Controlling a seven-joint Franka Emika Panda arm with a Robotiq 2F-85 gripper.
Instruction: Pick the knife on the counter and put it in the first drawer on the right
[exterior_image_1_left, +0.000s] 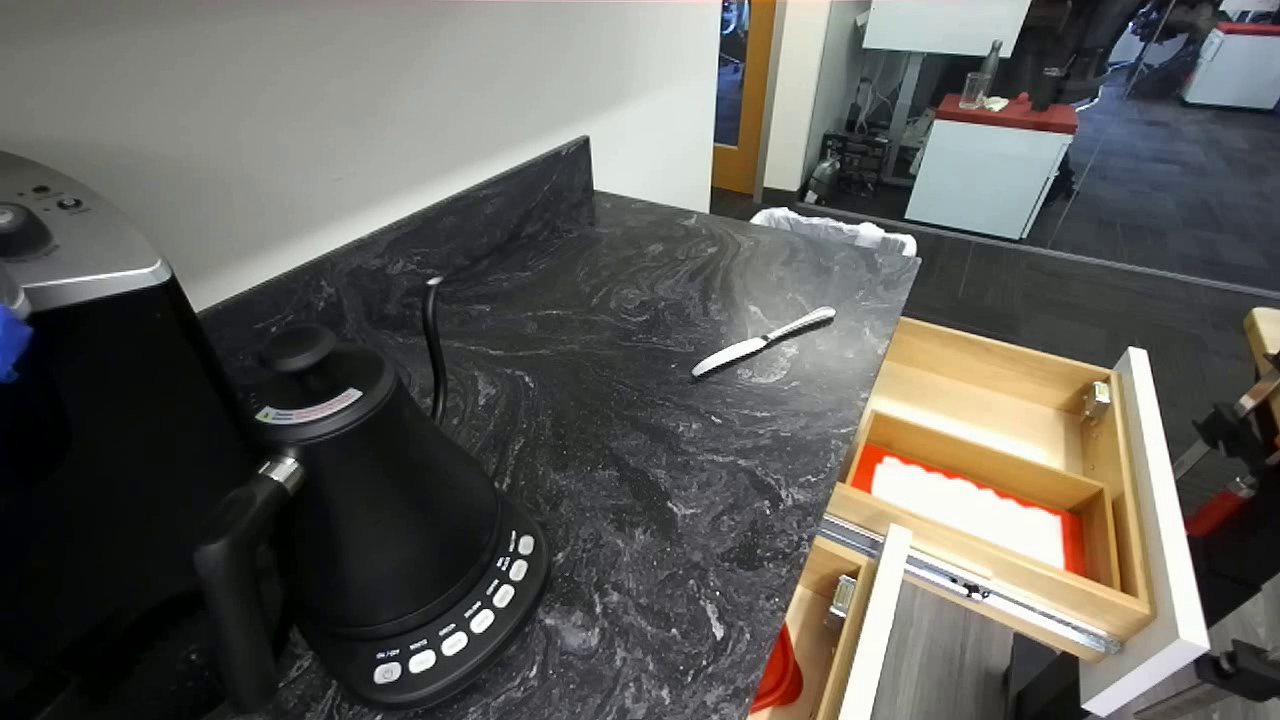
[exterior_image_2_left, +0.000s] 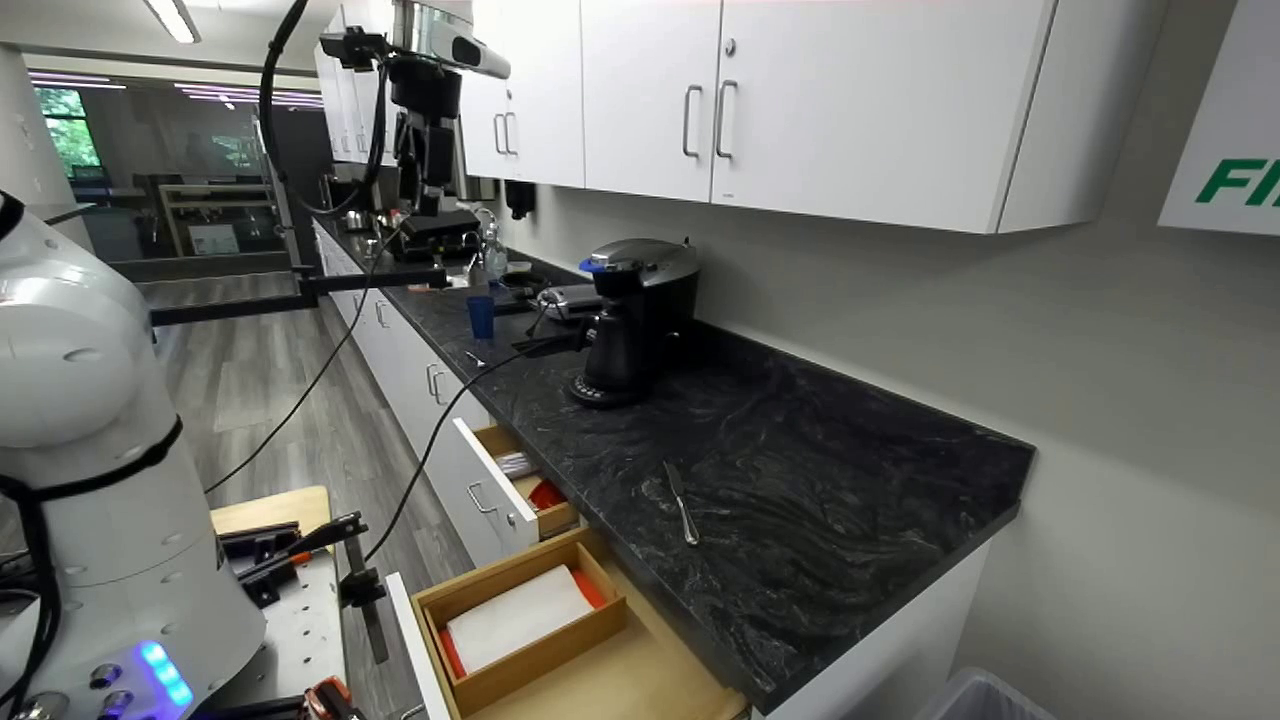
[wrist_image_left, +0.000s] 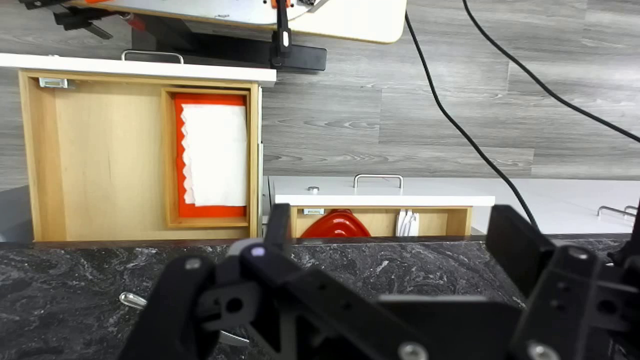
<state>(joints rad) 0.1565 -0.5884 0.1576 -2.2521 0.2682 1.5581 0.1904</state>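
Note:
The pale silvery knife lies flat on the black marbled counter (exterior_image_1_left: 620, 450) in both exterior views, knife (exterior_image_1_left: 765, 341) and knife (exterior_image_2_left: 681, 500). In the wrist view the knife's handle (wrist_image_left: 132, 300) shows at lower left, its middle hidden behind a gripper finger. The drawer with the orange-red section stands pulled out below the counter edge, drawer (exterior_image_1_left: 1000, 400), drawer (exterior_image_2_left: 590, 680) and drawer (wrist_image_left: 110, 165); a white sheet lies in that section. My gripper (wrist_image_left: 390, 220) is open with nothing between its fingers. In an exterior view the gripper (exterior_image_2_left: 420, 195) hangs high, away from the knife.
A black kettle (exterior_image_1_left: 390, 520) and a coffee machine (exterior_image_2_left: 670, 290) stand on the counter along the wall. A smaller open drawer (wrist_image_left: 435, 220) holds a red item and white utensils. White wall cabinets (exterior_image_2_left: 860, 100) hang above. A black cord (wrist_image_left: 450, 117) hangs over the floor.

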